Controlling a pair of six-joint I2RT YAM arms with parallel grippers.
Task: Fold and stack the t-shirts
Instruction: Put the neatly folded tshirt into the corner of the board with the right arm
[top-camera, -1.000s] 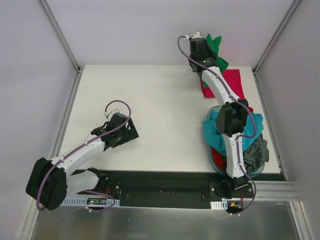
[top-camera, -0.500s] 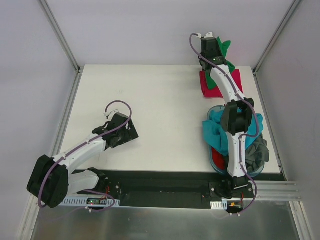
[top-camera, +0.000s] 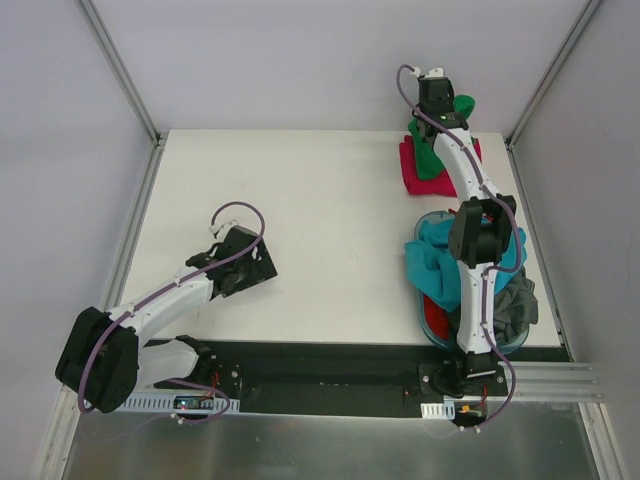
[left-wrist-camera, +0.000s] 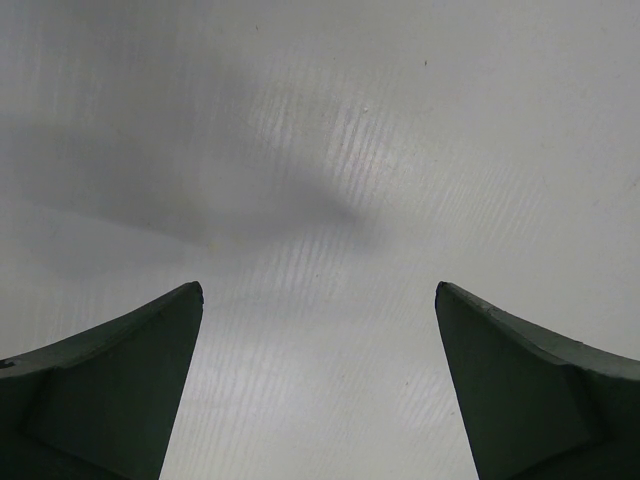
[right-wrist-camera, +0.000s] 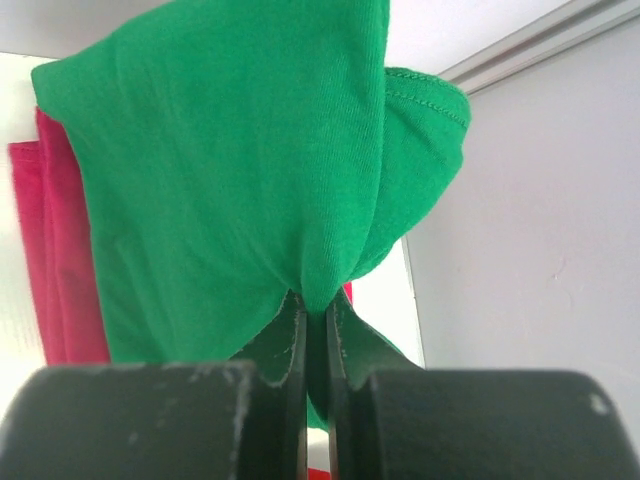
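My right gripper (top-camera: 440, 108) is shut on the bright green t-shirt (top-camera: 432, 150) and holds it above the far right corner of the table. The shirt hangs bunched in the right wrist view (right-wrist-camera: 230, 160), pinched between the fingers (right-wrist-camera: 292, 330). Under it lies the folded crimson-pink t-shirt (top-camera: 412, 172), also seen in the right wrist view (right-wrist-camera: 65, 260). The teal t-shirt (top-camera: 432, 262), a red one (top-camera: 437, 302) and the dark grey one (top-camera: 512, 305) lie heaped in the blue tub (top-camera: 432, 325). My left gripper (top-camera: 262, 268) is open and empty over bare table at the left; its fingers (left-wrist-camera: 120, 390) show only white surface.
The white table (top-camera: 300, 200) is walled by grey panels with metal rails along its left and right edges. The blue tub stands at the near right, beside the right arm's base. The black mounting rail (top-camera: 330, 375) runs along the near edge.
My right gripper has carried the green shirt to the right and a little nearer, over the crimson-pink shirt. The left arm has not moved.
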